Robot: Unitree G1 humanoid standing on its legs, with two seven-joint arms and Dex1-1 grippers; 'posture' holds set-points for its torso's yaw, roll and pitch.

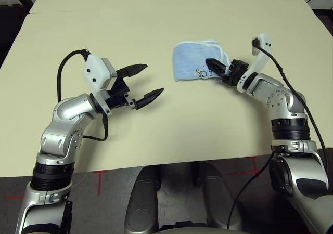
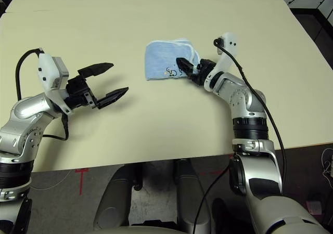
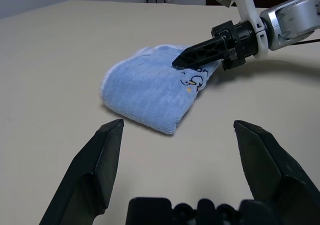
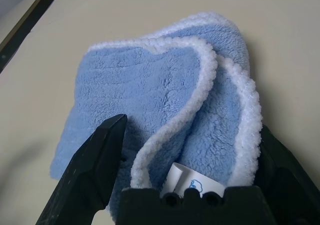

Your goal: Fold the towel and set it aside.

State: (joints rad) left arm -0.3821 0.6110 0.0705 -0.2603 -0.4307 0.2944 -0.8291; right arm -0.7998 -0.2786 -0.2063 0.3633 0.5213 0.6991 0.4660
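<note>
At two o'clock on the table, the folded towel lies between the right gripper's spread fingers, not yet clamped. Left gripper hangs open at nine. Next: close, then carry aside.

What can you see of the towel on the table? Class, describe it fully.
The towel is small, light blue and fluffy like terry cloth, edged in white stitching. It lies folded over in layers on the tan table, toward the robot's right. A small dark embroidered motif sits near one edge, and a white tag pokes out between the layers. The open right gripper straddles the layered edge, fingers on either side; a firm grip cannot be confirmed.
</note>
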